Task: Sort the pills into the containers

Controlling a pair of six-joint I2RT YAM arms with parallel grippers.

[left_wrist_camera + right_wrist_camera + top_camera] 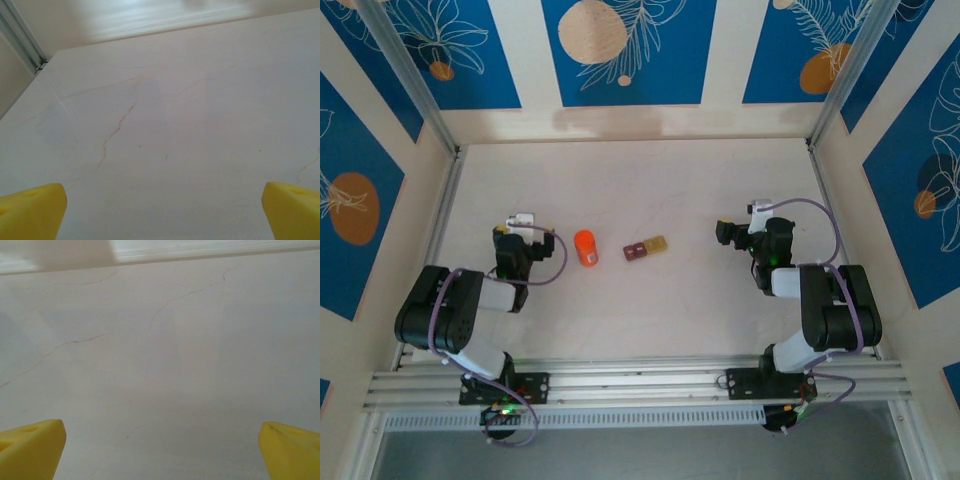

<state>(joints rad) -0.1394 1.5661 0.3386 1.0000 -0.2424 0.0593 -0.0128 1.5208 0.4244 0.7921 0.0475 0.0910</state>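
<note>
right gripper (160, 452) spread wide over veined table (160, 355).

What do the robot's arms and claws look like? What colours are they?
The left arm and right arm are chunky, made of black and white parts, and each has a looping purple cable. The left claw and right claw have bright yellow, wedge-shaped tips.

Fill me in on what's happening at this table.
Nothing is being handled yet. The left gripper and right gripper both hang open and empty over the table. Between the arms sit an orange bottle and, beside it, the two joined containers, one reddish-brown, one tan. Neither is touched; pills are too small to make out.
</note>
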